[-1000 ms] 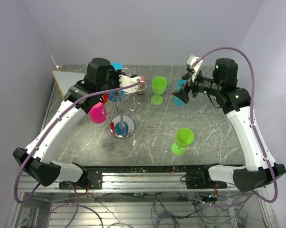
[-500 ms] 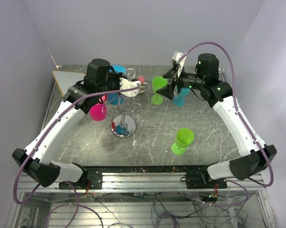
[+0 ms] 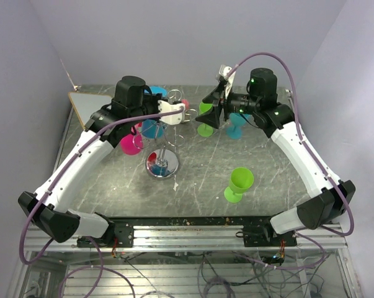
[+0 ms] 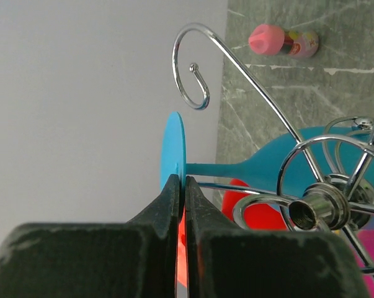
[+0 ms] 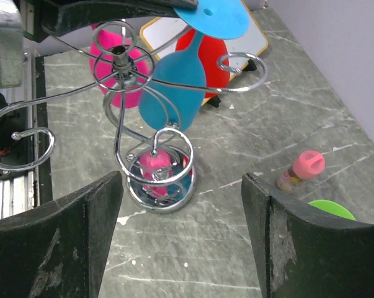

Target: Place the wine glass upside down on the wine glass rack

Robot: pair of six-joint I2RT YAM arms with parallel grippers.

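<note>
A blue wine glass [image 5: 172,87] hangs upside down at the wine glass rack [image 5: 120,62], its round foot [image 4: 174,149] on top. My left gripper [image 4: 179,183] is shut on the rim of that foot. The stem [image 4: 214,167] runs along one of the rack's wire arms; I cannot tell whether it rests on the arm. The rack's chrome base [image 3: 161,166] stands on the table in the top view. My right gripper [image 3: 212,114] hovers right of the rack. In its wrist view the right gripper [image 5: 182,180] is open with only table between its fingers.
A pink glass [image 3: 131,143] and a red glass [image 5: 206,59] hang at the rack's left side. A green glass [image 3: 205,118] and a blue glass [image 3: 236,123] stand at the back, another green glass [image 3: 239,182] nearer. A small pink-capped bottle [image 5: 301,171] stands behind the rack.
My right arm has swung left from the back right towards the rack, its jaws narrowing a little. My left gripper has stayed shut on the blue glass's foot, almost still.
</note>
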